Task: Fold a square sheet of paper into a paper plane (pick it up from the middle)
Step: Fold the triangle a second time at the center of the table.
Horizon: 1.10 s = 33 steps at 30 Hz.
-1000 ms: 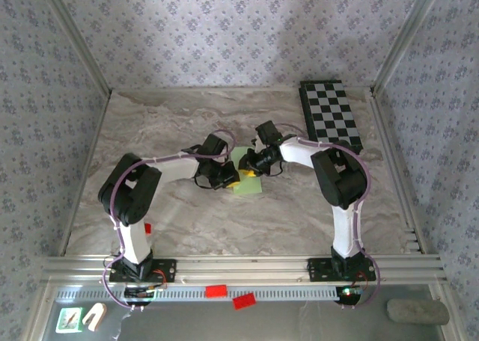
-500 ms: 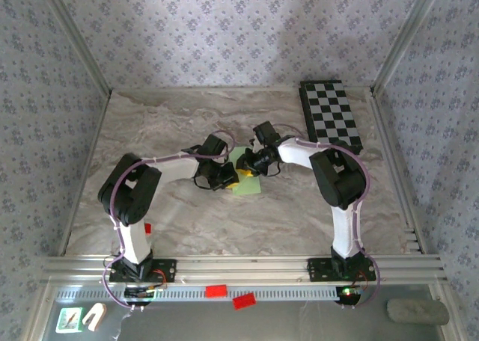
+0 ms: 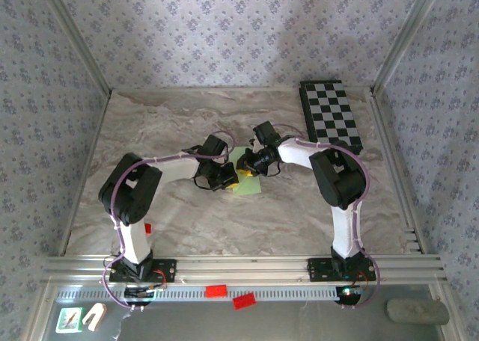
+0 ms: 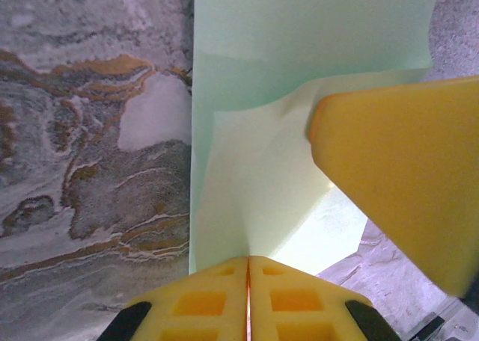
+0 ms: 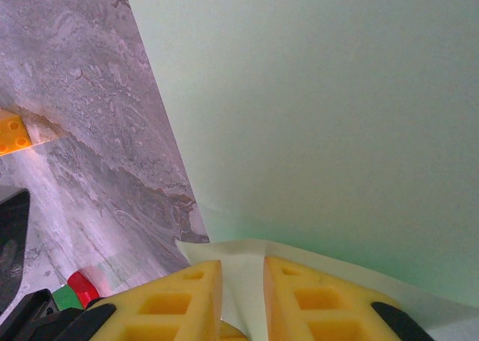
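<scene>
Left hand (image 4: 248,270) pinches and right hand (image 5: 243,270), part open, is at the square sheet of paper (image 3: 247,185) left of the checkered board (image 3: 331,117), folding seemingly barely begun.

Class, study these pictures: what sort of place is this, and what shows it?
Probably a robotics lab test cell: a left arm and right arm bolted to a metal rail, a table boxed in by wallpapered panels, a checkered board.

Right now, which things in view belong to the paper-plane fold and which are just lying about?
Job: square sheet of paper; left hand; right hand.
Lying about: checkered board; red and green blocks; red tags on the front rail.
</scene>
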Tool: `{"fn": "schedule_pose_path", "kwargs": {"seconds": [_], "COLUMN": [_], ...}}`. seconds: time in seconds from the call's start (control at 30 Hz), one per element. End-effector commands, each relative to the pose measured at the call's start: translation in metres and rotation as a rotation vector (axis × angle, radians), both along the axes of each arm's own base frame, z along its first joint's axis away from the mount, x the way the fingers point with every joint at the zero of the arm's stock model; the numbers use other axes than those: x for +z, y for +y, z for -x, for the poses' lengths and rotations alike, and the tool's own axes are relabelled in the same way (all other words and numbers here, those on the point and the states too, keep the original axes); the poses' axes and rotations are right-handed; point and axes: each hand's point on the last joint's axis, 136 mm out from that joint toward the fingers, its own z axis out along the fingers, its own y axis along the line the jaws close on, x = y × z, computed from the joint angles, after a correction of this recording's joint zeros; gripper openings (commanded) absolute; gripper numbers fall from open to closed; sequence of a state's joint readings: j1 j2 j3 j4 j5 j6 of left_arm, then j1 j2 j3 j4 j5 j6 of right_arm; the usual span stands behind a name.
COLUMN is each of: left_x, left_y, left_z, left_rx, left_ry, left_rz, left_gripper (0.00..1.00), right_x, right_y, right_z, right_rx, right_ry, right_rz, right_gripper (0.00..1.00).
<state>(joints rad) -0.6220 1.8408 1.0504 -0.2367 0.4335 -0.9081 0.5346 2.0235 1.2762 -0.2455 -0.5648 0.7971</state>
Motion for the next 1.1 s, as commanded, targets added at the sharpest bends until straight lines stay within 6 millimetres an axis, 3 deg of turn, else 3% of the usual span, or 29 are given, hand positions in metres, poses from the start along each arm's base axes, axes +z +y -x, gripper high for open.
{"fn": "schedule_pose_path", "kwargs": {"seconds": [0.0, 0.17, 0.53, 0.77, 1.07], "left_x": [-0.009, -0.011, -0.01, -0.009, 0.016], "left_y": [0.002, 0.002, 0.001, 0.002, -0.006], "left_z": [0.007, 0.007, 0.005, 0.005, 0.004], "left_rx": [-0.021, -0.021, -0.024, -0.023, -0.037], "left_ry": [0.034, 0.033, 0.026, 0.026, -0.02], "left_rz": [-0.018, -0.023, -0.021, -0.02, 0.039], "left_gripper": [0.09, 0.09, 0.09, 0.09, 0.11], "right_x": [0.002, 0.009, -0.004, -0.013, -0.024], "right_y": [-0.002, -0.007, -0.011, -0.013, -0.019], "right_z": [0.001, 0.004, 0.029, 0.029, 0.028], "right_rx": [-0.007, 0.0, 0.043, 0.049, 0.051], "right_ry": [0.011, -0.013, 0.031, 0.036, 0.039], "right_rz": [0.006, 0.021, 0.045, 0.069, 0.115], "right_gripper": [0.21, 0.2, 0.17, 0.17, 0.16]}}
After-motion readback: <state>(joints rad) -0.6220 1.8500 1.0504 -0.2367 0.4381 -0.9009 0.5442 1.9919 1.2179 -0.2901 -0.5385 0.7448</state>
